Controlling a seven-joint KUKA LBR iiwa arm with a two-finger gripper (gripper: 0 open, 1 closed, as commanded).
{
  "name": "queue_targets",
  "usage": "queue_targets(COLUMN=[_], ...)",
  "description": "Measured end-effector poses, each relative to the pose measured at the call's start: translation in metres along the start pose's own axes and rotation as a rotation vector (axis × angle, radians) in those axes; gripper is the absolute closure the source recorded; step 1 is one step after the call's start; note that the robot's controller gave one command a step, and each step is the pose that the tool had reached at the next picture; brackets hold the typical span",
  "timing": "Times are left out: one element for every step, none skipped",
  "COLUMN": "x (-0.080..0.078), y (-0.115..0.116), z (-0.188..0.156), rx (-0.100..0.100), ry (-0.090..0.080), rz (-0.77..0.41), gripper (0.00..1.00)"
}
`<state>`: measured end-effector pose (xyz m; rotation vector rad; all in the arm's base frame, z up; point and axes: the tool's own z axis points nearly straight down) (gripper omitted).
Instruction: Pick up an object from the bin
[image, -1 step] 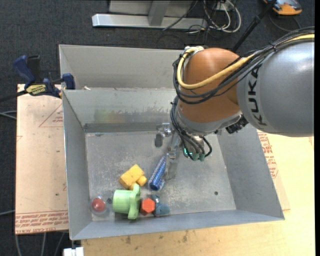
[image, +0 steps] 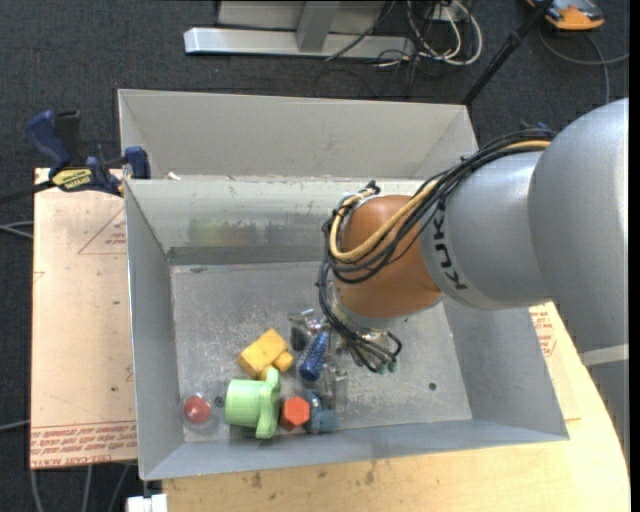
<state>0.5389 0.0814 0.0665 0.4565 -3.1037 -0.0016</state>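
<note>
Grey sheet-metal bin (image: 150, 300) is what I am looking down into, and the claw (image: 326, 368) is hanging low over its floor, tucked under the arm's orange wrist cover (image: 385, 260). That cover is hiding too much, so I cannot tell whether the claw is standing wide or narrow.

A dark blue, elongated plastic piece (image: 313, 354) is lying tilted right against the claw, on its view-left side, and I am taking it as the likely pick. Whether it is being clasped, I cannot say. Just beyond it, further to view-left, a yellow plastic block (image: 265, 352) is sitting. Below the claw a small heap is gathering: a green plastic cup-shaped piece (image: 250, 403), a small orange-red lump (image: 296, 411) and a grey-blue bit (image: 322, 420). A red ball (image: 197, 408) is lying well apart from the claw, at far view-left.

To do this step well, I am thinking of centring on the blue piece, closing across its narrow width, and lifting straight so the yellow block is not being dragged along.
</note>
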Motion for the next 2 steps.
queue_targets(x=[-0.001,0.001], y=[0.0,-0.011], z=[-0.003,-0.155], rx=[0.0,0.003], ry=[-0.005,-0.012], rz=[0.001,-0.032], gripper=[1.0,1.0])
